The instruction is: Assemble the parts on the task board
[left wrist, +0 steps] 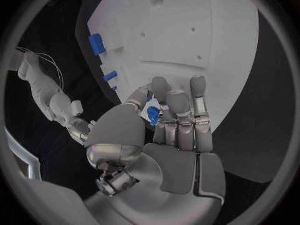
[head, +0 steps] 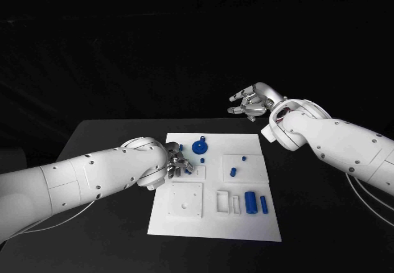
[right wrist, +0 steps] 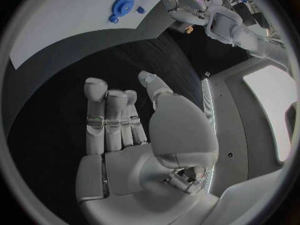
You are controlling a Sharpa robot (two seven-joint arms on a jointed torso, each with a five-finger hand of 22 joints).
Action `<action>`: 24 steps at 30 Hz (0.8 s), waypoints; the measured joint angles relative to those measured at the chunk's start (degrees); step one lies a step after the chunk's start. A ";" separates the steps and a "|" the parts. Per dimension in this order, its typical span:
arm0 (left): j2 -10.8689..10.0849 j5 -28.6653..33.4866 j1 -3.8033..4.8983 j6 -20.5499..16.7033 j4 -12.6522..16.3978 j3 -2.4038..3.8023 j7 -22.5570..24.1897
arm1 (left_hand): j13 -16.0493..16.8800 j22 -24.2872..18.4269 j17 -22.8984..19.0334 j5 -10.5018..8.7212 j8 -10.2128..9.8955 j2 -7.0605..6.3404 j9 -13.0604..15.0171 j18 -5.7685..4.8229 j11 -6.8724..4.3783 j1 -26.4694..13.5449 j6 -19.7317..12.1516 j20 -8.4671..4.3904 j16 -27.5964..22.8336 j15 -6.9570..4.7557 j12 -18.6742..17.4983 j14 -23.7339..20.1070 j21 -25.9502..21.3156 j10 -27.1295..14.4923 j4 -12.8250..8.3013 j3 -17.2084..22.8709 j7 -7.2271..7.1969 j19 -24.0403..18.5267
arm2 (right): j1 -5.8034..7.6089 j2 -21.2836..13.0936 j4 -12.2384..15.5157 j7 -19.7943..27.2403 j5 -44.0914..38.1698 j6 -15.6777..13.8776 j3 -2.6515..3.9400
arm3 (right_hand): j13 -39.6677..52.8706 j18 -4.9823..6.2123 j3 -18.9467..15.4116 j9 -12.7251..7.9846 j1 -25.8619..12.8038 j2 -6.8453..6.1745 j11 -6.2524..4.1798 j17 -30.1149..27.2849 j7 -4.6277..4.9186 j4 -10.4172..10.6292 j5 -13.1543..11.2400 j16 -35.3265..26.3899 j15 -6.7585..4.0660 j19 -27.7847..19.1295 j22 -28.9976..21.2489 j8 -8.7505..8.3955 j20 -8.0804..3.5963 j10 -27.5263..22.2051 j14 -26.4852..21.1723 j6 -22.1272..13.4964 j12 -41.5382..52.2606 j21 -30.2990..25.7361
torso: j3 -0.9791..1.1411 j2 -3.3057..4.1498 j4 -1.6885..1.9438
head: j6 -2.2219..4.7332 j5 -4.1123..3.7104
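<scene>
The white task board [head: 215, 230] lies in the middle of the black table. My left hand [head: 176, 165] hovers over the board's left side and pinches a small blue part [left wrist: 152, 114] between thumb and fingers. A blue gear [head: 200, 148] stands just beyond that hand, and it is also in the right wrist view [right wrist: 123, 6]. Two small blue pegs [head: 233, 171] sit on the board's right half. Two blue cylinders [head: 250, 202] lie near the front right. My right hand [head: 253, 102] is raised beyond the board's far right corner, its fingers [right wrist: 106, 120] apart and holding nothing.
A raised white square plate [head: 185, 199] with holes sits on the board's front left, with white slots [head: 223, 202] beside it. Black table [head: 107, 136] surrounds the board on every side. The left wrist view shows the board [left wrist: 200, 30] ahead and blue parts [left wrist: 95, 43] at its edge.
</scene>
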 measured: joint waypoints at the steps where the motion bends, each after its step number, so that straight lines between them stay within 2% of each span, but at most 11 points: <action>1: 0.01 0.01 0.01 0.05 -0.03 0.00 0.00 | 0.00 0.00 0.00 0.01 0.00 0.00 0.02 0.00 0.00 0.00 0.00 0.00 0.00 0.00 0.00 0.00 0.00 0.00 0.00 0.00 0.00 0.00 | 0.00 0.00 0.00 0.00 0.00 0.01 0.00 | 0.00 0.00 0.00 0.00 0.00 0.00 0.00 0.00 0.00 0.00 0.00 0.00 0.00 0.00 0.00 0.00 0.00 0.00 0.00 0.00 0.00 0.00 | 0.00 0.00 0.00 | 0.01 -0.01; 6: 0.04 0.08 0.03 0.33 -0.15 0.03 -0.06 | 0.00 -0.01 0.00 0.01 0.00 0.00 0.11 0.00 0.00 0.00 0.00 0.00 0.00 0.00 0.00 0.00 -0.28 0.00 -0.01 -0.01 0.00 0.00 | 0.00 -0.03 0.00 0.00 0.00 0.02 0.00 | 0.00 0.00 0.00 0.00 0.00 0.00 0.00 0.00 0.00 0.00 0.00 0.00 0.00 0.00 0.00 0.00 0.00 0.00 0.00 0.00 0.00 0.00 | -0.01 -0.01 -0.01 | -0.02 -0.01; 11: 0.00 0.11 0.03 0.73 -0.35 0.04 -0.26 | 0.01 -0.01 0.00 0.01 -0.01 -0.01 2.16 0.00 0.00 0.01 0.01 0.00 0.00 0.00 0.00 0.00 -0.28 0.00 -0.01 -0.01 0.00 0.00 | 0.00 -0.02 -0.01 -0.01 0.00 0.03 0.00 | 0.00 0.00 0.00 0.00 0.00 0.00 0.00 -0.01 0.00 0.00 0.00 0.00 0.00 0.00 0.00 0.00 0.00 0.00 0.00 0.00 0.00 0.00 | -0.01 -0.01 0.02 | -0.03 0.12; 19: 0.08 0.15 0.06 1.04 -0.53 0.07 -0.38 | 0.01 -0.02 -0.06 -0.01 -0.03 -0.05 2.69 0.00 0.01 0.05 0.10 0.00 0.00 0.01 0.00 0.00 -0.28 0.01 -0.04 -0.04 0.10 0.00 | 0.00 -0.01 -0.02 -0.01 0.00 0.04 0.00 | 0.00 0.00 0.00 0.00 0.00 0.00 0.00 -0.01 0.00 0.00 0.00 0.00 0.00 0.00 0.00 0.00 0.00 0.00 0.00 0.00 0.00 0.00 | -0.01 -0.01 0.00 | 0.02 0.13; 24: 0.13 0.15 0.06 1.16 -0.60 0.08 -0.44 | 0.01 -0.02 -0.06 -0.02 -0.24 -0.07 4.18 0.00 0.01 0.07 0.11 0.00 0.00 0.01 0.00 0.00 -0.28 0.01 -0.09 -0.09 0.11 0.00 | 0.00 -0.02 -0.02 -0.01 0.00 0.05 0.00 | 0.00 0.00 0.00 0.00 0.00 0.00 0.00 -0.01 0.00 0.00 0.00 0.00 0.00 0.00 0.04 0.00 0.00 0.00 0.00 0.00 0.00 0.00 | -0.01 0.01 -0.01 | -0.02 0.13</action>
